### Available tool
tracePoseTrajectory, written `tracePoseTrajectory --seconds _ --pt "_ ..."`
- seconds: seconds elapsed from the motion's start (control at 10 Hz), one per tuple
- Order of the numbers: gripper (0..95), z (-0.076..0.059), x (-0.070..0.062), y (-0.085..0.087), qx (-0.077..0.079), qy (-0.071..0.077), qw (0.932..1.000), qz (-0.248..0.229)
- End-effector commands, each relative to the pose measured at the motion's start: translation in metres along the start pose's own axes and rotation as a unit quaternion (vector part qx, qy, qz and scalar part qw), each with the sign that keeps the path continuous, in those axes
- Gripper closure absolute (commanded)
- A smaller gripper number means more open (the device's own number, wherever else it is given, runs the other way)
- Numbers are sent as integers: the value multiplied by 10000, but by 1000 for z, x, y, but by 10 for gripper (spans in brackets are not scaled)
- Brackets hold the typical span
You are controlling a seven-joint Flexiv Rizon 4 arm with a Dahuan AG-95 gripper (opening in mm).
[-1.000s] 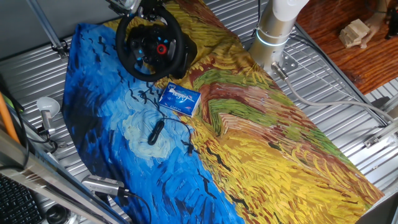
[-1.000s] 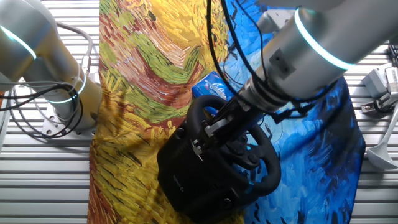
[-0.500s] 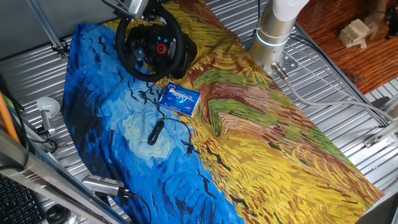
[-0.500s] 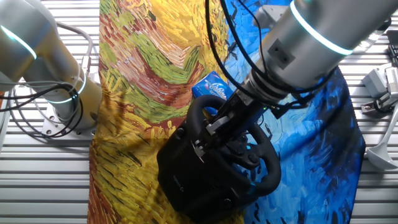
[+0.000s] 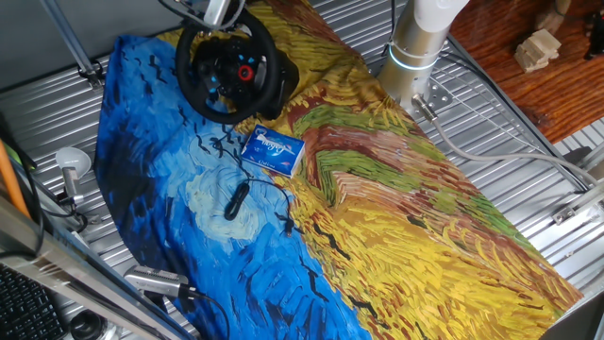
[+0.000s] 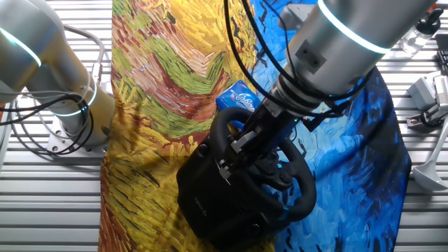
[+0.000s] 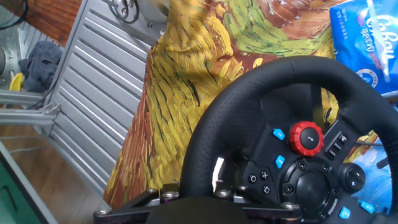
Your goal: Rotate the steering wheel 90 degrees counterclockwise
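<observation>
The black steering wheel (image 5: 226, 71) stands at the far end of the painted cloth, its hub carrying a red knob (image 5: 245, 74). My gripper (image 5: 217, 16) sits at the top of the rim, shut on it. From the other side, the gripper (image 6: 234, 149) clamps the rim's near-left arc above the bulky base (image 6: 210, 199). In the hand view the rim (image 7: 249, 81) curves down into my gripper (image 7: 194, 194), a finger on each side of it; the red knob (image 7: 306, 138) and blue buttons lie right of centre.
A blue packet (image 5: 272, 149) lies just in front of the wheel, also visible as the blue packet (image 7: 367, 37) in the hand view. A thin black cable (image 5: 236, 200) lies on the cloth. The arm's base (image 5: 415, 47) stands at the back right; ribbed metal surrounds the cloth.
The arm above the wheel has shifted slightly, its wrist swinging a little. The grip on the rim is unchanged and the wheel's hub looks almost the same.
</observation>
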State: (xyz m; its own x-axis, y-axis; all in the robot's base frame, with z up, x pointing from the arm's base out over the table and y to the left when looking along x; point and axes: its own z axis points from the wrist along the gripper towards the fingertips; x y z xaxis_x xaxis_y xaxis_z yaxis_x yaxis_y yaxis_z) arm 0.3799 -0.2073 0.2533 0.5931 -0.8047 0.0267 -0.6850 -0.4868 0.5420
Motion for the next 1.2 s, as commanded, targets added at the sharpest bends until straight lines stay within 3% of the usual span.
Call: tracePoseTrajectory --seconds 0.1,0.9,1.2 --pt "950 -3 2 -2 117 124 9997 -170" --pt "950 1 7 0 199 299 9981 -496" --pt "950 0 11 1 414 545 9951 -720"
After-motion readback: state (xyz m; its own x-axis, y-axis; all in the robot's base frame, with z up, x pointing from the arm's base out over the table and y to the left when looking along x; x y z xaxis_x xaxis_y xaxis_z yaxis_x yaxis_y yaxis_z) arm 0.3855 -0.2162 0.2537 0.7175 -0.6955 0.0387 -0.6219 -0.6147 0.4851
